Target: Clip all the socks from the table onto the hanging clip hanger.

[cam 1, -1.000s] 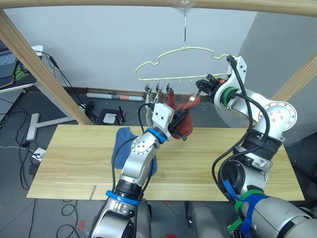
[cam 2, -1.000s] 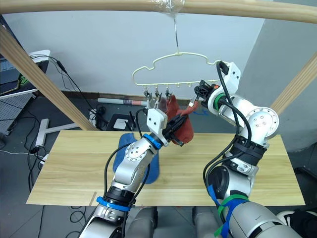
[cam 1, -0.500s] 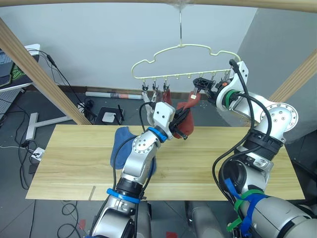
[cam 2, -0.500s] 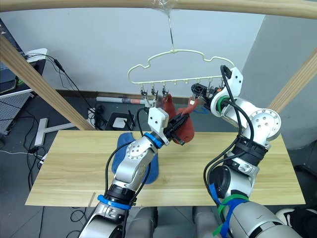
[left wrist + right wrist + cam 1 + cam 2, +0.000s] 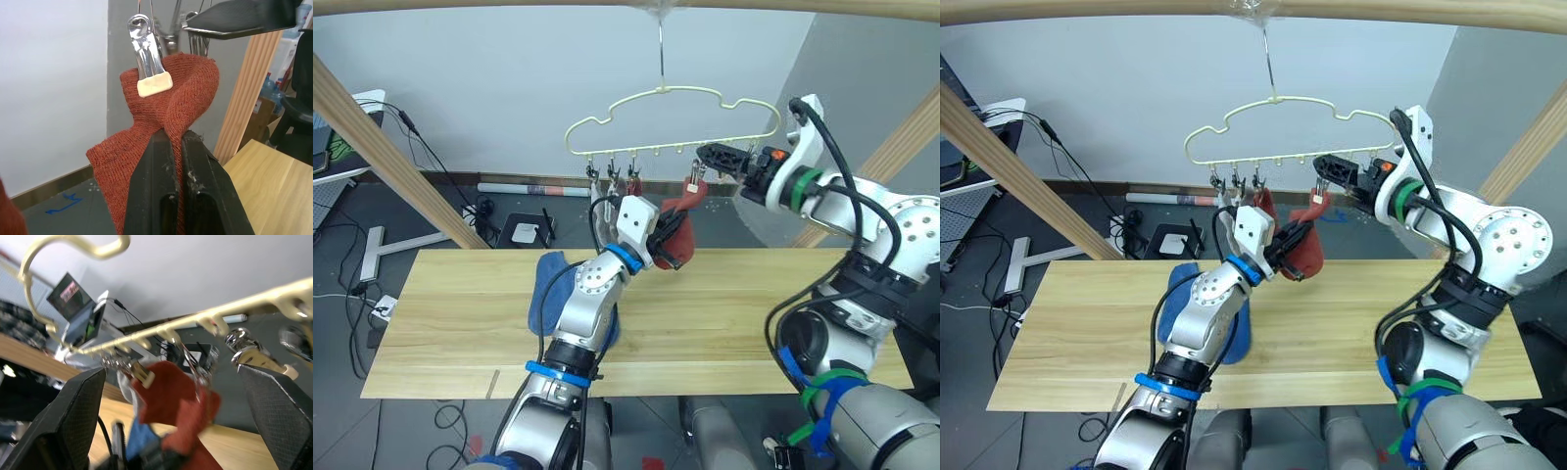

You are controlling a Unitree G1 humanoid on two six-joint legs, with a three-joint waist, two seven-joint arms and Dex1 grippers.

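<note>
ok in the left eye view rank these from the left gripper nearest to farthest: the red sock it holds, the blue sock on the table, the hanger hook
1. Red sock: pinched in the left gripper and hanging from a clip.
2. Blue sock: on the table, to the robot's left of the gripper and below it.
3. Hanger hook: high above, at the wooden pole.

Both arms raised, tools up high

The left tool is pinching with fingers closed; the right tool is reaching leftward, fingers spread apart.

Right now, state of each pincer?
Left pincer: shut on the red sock.
Right pincer: open, holding nothing, by the clip hanger.
</note>
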